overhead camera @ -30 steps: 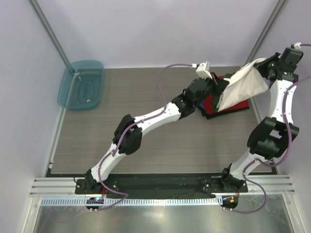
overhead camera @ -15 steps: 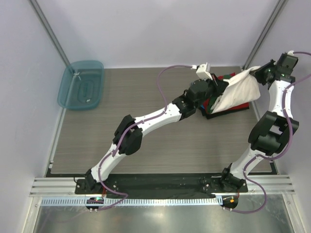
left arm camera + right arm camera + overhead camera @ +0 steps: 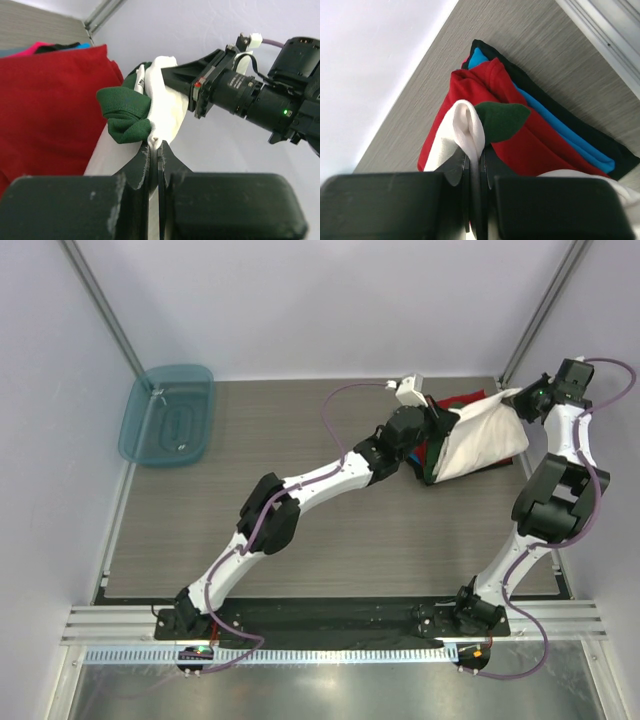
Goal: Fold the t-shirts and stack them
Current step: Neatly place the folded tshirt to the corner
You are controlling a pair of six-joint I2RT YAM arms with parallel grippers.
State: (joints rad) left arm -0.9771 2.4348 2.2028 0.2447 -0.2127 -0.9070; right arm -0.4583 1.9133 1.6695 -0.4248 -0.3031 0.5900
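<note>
Shirt point(image 3: 478, 435), white and green, above folded stack point(image 3: 530, 145)

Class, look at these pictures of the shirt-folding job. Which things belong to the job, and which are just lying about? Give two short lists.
Belongs to the job:
- white t-shirt with green sleeves
- folded red t-shirt
- blue t-shirt
- black t-shirt

Just lying about:
- teal plastic tub
</note>
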